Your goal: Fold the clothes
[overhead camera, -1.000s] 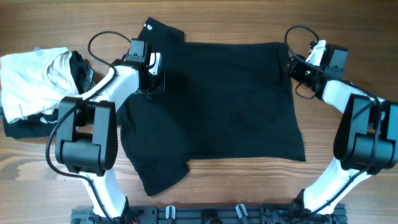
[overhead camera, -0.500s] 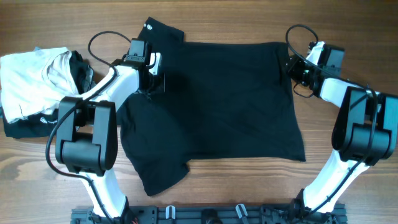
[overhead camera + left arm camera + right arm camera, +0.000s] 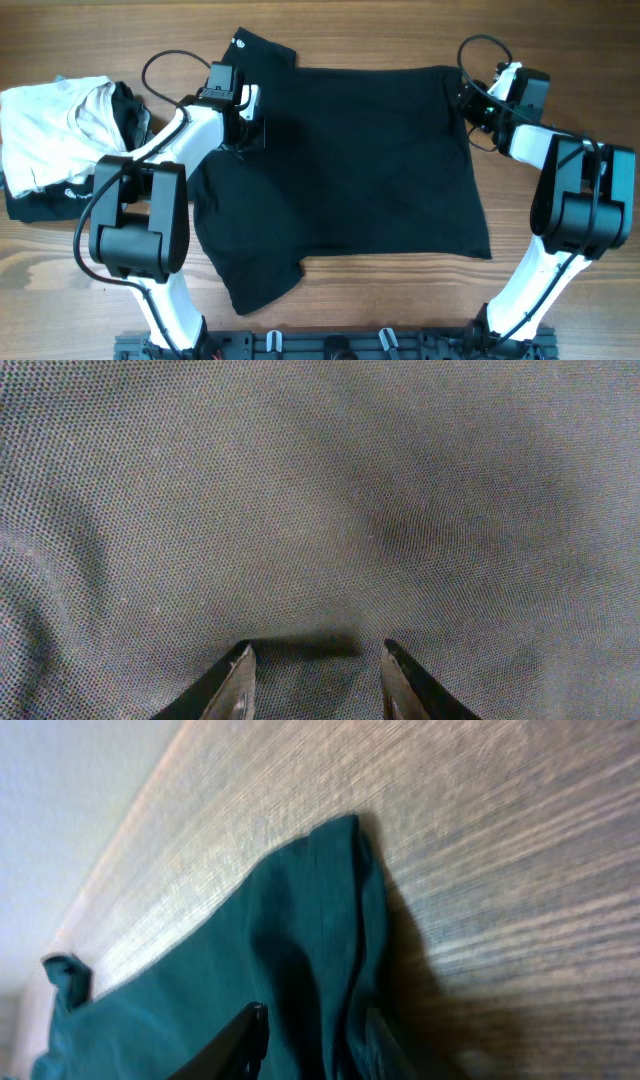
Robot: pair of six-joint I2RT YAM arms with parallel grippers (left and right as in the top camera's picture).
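Note:
The clothes [image 3: 350, 170], a black T-shirt, lie spread flat across the middle of the table with one sleeve toward the front left. My left gripper [image 3: 254, 124] rests on the shirt's upper left part, by the far sleeve. In the left wrist view its fingers stand apart [image 3: 318, 655] over flat fabric [image 3: 320, 490], with nothing pinched. My right gripper [image 3: 466, 103] is at the shirt's far right corner. In the right wrist view its fingers are parted [image 3: 318, 1025] and the folded edge of that corner [image 3: 300, 920] runs between them.
A folded white garment [image 3: 50, 130] lies on a folded black one [image 3: 40, 205] at the left edge. Bare wooden table [image 3: 560, 40] surrounds the shirt. A dark rail [image 3: 330, 345] carrying the arm bases runs along the front edge.
My right wrist has edged slightly up and left toward the shirt's corner. The left arm and the shirt have not moved.

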